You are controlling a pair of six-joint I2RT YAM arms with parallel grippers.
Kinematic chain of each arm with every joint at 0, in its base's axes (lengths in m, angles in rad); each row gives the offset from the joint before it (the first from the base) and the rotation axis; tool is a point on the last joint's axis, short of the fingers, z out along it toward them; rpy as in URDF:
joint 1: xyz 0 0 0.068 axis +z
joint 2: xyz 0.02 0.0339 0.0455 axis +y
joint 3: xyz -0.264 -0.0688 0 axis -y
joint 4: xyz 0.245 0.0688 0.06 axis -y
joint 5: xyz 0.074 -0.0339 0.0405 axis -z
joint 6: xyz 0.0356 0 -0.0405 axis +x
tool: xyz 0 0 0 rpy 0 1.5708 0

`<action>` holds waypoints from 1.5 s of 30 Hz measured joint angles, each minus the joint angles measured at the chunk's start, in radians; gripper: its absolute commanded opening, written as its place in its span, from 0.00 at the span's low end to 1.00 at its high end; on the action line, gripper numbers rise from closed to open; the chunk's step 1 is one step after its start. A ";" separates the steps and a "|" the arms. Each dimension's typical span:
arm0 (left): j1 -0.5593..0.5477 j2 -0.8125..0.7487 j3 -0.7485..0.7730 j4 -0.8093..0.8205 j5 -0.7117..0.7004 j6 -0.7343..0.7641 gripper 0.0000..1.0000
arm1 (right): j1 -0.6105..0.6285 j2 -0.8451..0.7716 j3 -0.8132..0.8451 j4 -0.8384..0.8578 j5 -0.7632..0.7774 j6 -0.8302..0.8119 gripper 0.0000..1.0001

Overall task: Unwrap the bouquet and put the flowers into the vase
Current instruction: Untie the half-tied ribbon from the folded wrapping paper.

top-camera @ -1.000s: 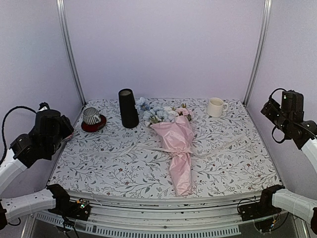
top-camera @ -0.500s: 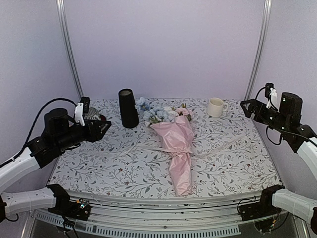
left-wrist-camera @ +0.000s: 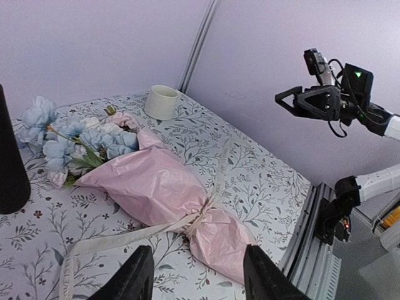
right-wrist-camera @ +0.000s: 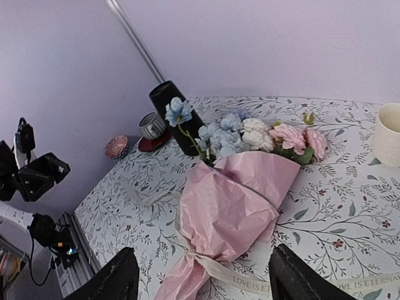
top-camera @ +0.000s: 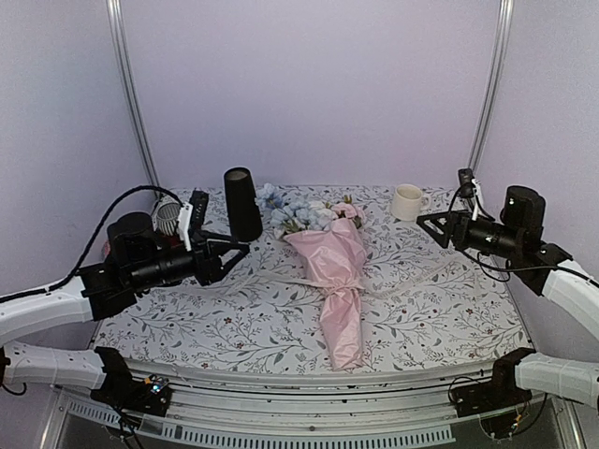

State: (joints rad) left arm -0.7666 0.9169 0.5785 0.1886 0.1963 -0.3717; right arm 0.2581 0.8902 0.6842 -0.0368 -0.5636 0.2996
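Black left tool [top-camera: 239,252] and right tool [top-camera: 424,223] flank bouquet [top-camera: 337,267].

Bouquet [left-wrist-camera: 150,184] lies wrapped, tied; left gripper [left-wrist-camera: 199,275] spread, empty.

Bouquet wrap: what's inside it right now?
Blue, white and pink flowers poke out of its open end; the stems are covered by the pink paper, tied with cream ribbon.

You are looking into a robotics lab test booth: plain lilac panels [top-camera: 309,84] close it in between aluminium posts [top-camera: 131,103], the floral-covered desk [top-camera: 440,309] sits on a ribbed metal rail [top-camera: 299,436], and two cabled black-and-white robot arms [top-camera: 47,309] are bolted along its near edge.
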 measured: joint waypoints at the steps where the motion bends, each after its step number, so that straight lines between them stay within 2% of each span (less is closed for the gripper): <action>1: -0.017 0.022 0.000 0.018 -0.003 0.003 0.50 | 0.027 0.015 0.000 0.011 0.000 -0.006 0.71; 8: -0.107 0.225 0.000 0.103 -0.034 0.032 0.45 | 0.257 0.186 0.003 0.048 0.092 -0.076 0.69; 12: -0.117 0.336 0.000 0.106 -0.051 0.040 0.45 | 0.280 0.263 0.002 0.058 0.153 -0.084 0.81; 16: -0.125 0.387 0.000 0.122 -0.051 0.040 0.44 | 0.280 0.267 -0.029 0.132 0.224 -0.078 0.91; 18: -0.129 0.407 0.000 0.136 -0.051 0.045 0.44 | 0.280 0.251 -0.062 0.182 0.253 -0.081 0.91; 22: -0.135 0.432 0.003 0.152 -0.044 0.060 0.41 | 0.280 0.221 -0.096 0.243 0.270 -0.117 0.80; 25: -0.141 0.455 0.010 0.171 -0.029 0.073 0.38 | 0.280 0.242 -0.085 0.272 0.214 -0.162 0.66; 29: -0.154 0.510 0.039 0.181 -0.021 0.088 0.37 | 0.282 0.385 -0.014 0.269 0.089 -0.225 0.50; 34: -0.169 0.562 0.067 0.193 -0.021 0.095 0.37 | 0.296 0.470 -0.006 0.261 0.029 -0.260 0.48; 45: -0.174 0.631 0.102 0.195 -0.029 0.094 0.33 | 0.371 0.574 0.005 0.242 0.027 -0.309 0.41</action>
State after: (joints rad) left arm -0.9409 1.5478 0.6804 0.3840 0.1669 -0.2779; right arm 0.6292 1.4639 0.6895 0.2054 -0.5362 -0.0093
